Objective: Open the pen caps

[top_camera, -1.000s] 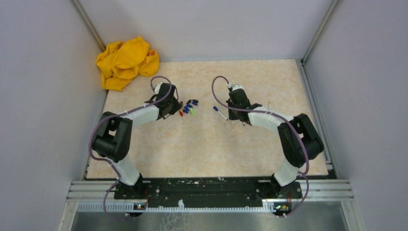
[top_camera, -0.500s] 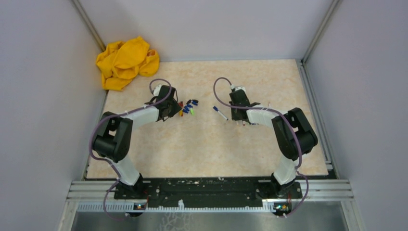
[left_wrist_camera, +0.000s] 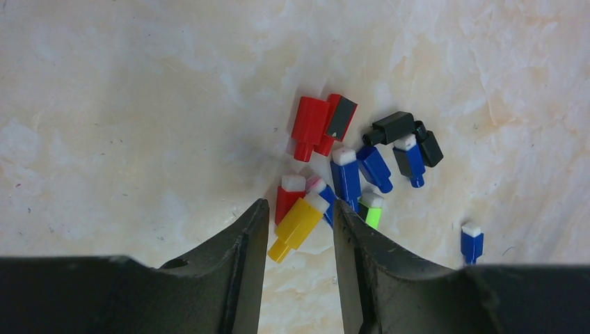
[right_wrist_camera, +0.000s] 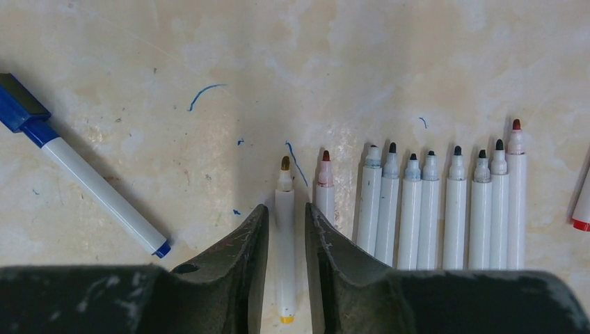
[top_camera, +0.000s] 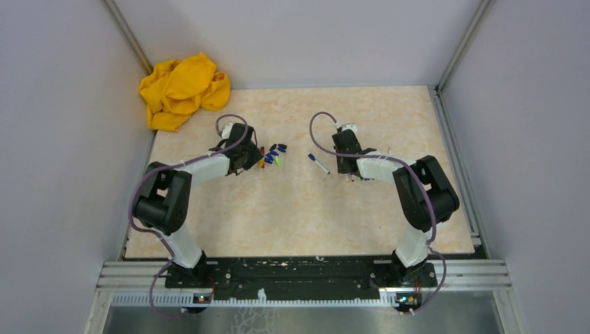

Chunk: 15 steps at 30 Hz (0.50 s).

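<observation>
Left gripper [left_wrist_camera: 299,204] is hanging low over the bench [left_wrist_camera: 139,104], jaws parted and gripping nothing. A yellow cap [left_wrist_camera: 296,226] is lying loose between them, the other caps [left_wrist_camera: 346,177] clustering at 12 to 2 o'clock. Right gripper [right_wrist_camera: 286,207] is standing slightly open around an uncapped pen [right_wrist_camera: 285,264] without pinching it. More bare pens [right_wrist_camera: 431,209] are lining up at 3 o'clock, a capped blue pen [right_wrist_camera: 97,188] at 10.
</observation>
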Motion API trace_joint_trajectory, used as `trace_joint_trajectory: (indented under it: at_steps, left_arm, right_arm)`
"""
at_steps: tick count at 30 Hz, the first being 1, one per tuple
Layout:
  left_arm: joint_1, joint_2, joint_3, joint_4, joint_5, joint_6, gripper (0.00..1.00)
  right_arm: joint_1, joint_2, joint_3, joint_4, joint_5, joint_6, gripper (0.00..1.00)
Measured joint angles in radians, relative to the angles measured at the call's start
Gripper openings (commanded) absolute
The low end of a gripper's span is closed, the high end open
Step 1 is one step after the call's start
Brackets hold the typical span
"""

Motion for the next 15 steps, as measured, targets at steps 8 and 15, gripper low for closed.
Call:
trace_joint_trajectory:
  at_steps: [8, 15]
  left_arm:
    - [0.000, -0.031, 0.000, 0.001, 0.013, -0.005, 0.47]
    - [0.000, -0.075, 0.000, 0.003, 0.035, -0.008, 0.49]
  right_arm:
    - [0.000, 0.000, 0.000, -0.003, 0.028, -0.003, 0.31]
    - [0.012, -0.024, 0.000, -0.004, 0.032, -0.064, 0.37]
